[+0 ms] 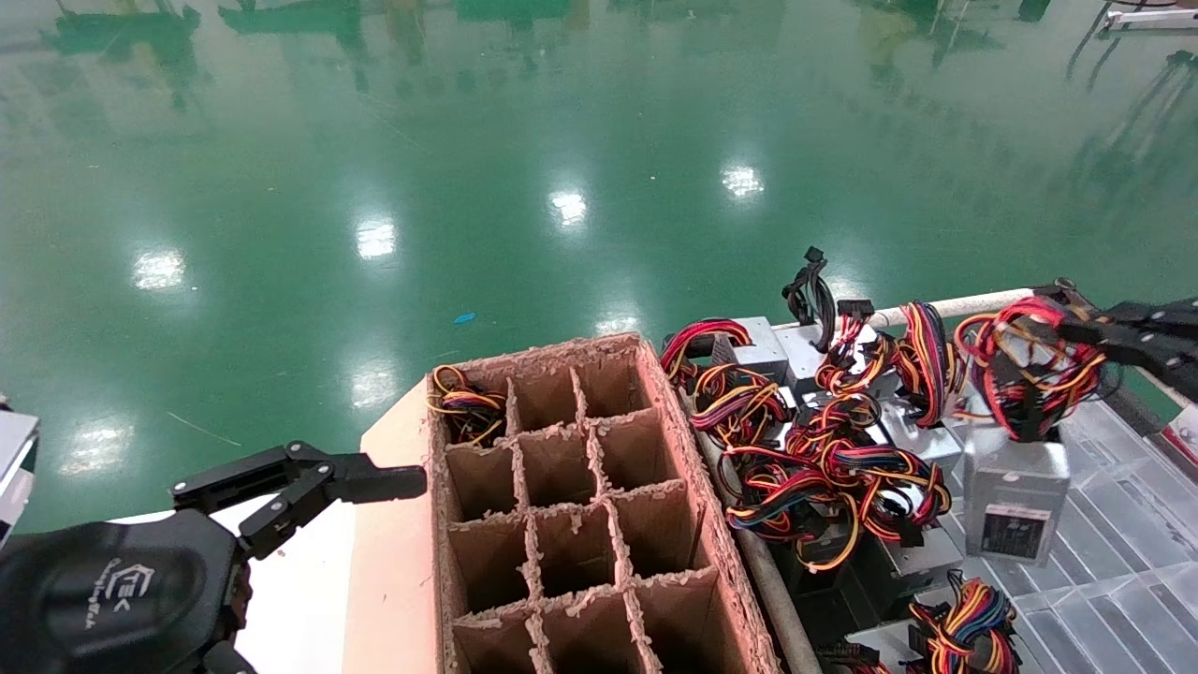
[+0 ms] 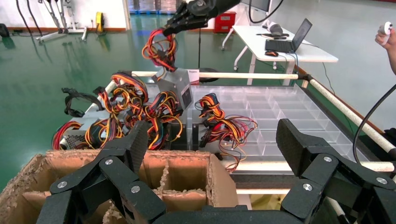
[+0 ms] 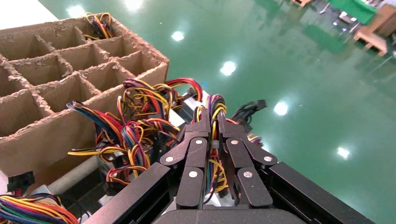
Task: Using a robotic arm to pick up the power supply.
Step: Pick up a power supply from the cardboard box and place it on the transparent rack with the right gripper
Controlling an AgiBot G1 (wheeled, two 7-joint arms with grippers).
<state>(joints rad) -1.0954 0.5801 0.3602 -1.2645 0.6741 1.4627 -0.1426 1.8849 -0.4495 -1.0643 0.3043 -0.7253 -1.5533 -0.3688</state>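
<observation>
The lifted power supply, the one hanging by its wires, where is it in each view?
Head view: power supply hangs at right, below the right pincer.
Left wrist view: upper centre, grey box.
Right wrist view: box hidden; only wires clamped.
Shared landmark: cardboard divider box.

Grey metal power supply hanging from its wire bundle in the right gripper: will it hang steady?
Probably swings: the right gripper pinches only the floppy red-yellow wire bundle, and the grey metal power supply dangles tilted below. Looks heavy for its size, so the wires may slip.
</observation>
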